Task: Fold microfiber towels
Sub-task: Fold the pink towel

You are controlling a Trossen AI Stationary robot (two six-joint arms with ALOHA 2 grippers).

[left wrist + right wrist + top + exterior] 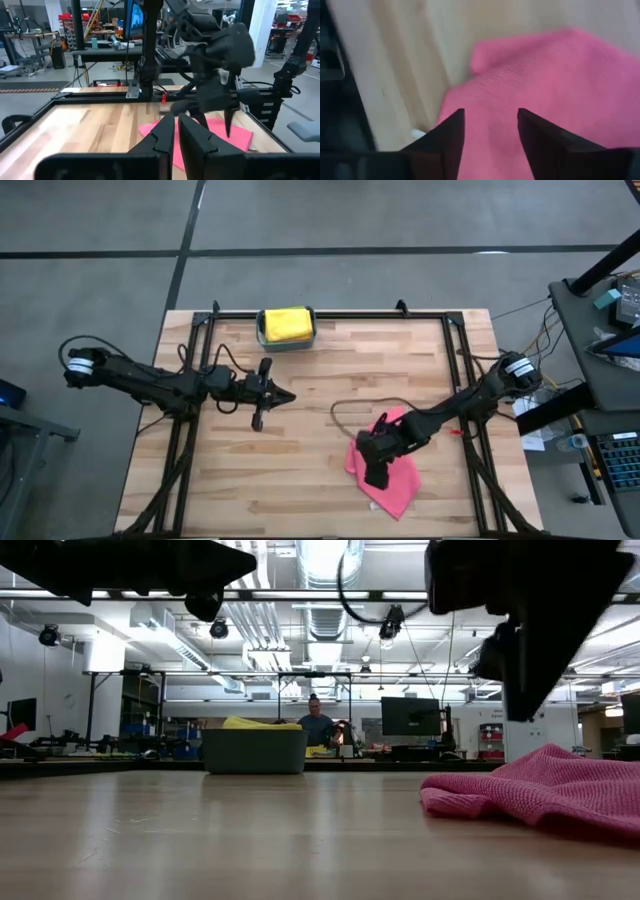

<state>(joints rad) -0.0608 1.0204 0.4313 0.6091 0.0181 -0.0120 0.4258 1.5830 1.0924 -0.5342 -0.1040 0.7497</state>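
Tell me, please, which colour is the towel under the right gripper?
The towel is pink; the right wrist view shows it best.

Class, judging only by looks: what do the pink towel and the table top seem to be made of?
Pink towel: soft woven cloth, probably microfiber; fine ribbed texture, matte, lies in limp folds. Table top: pale wood planks, seemingly sealed; visible grain and seams, and a faint sheen in the low view.

Even, bright light from ceiling strip lights (pixel 320 555). Soft glare streaks the bench (pixel 200 830) in the low view. The right wrist view is blurred; arms overhead show as dark silhouettes.
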